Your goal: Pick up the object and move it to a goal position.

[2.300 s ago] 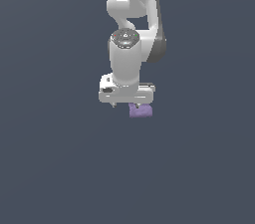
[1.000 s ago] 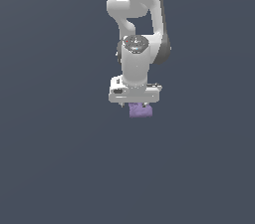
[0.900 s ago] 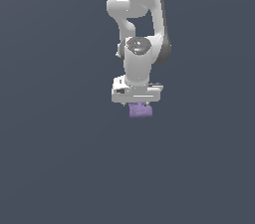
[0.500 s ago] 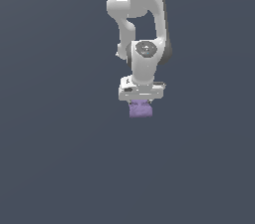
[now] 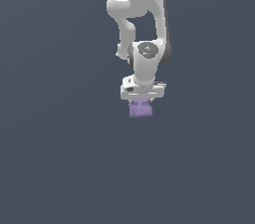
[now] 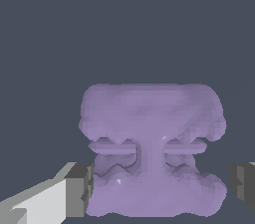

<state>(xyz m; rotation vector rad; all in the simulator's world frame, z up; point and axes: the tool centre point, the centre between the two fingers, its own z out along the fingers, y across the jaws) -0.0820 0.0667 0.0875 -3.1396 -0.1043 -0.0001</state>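
The object (image 6: 149,151), a pale purple lumpy block, is seen closest in the wrist view, set between the two fingers (image 6: 79,188) of the hand (image 6: 159,188); one pad is touching its side, the other is just beside it. Whether the hand is clamped on it cannot be told. In the exterior view, the object (image 5: 140,109) is found directly under the hand (image 5: 142,99), with the white arm (image 5: 144,24) rising behind.

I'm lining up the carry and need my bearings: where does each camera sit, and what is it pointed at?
Exterior view: off the arm, its position unknown, facing the white arm, claw and purple object directly beneath it.
Wrist view: on the wrist, looking along the claw at the object; one finger shows on each side.
Shared: object and claw.
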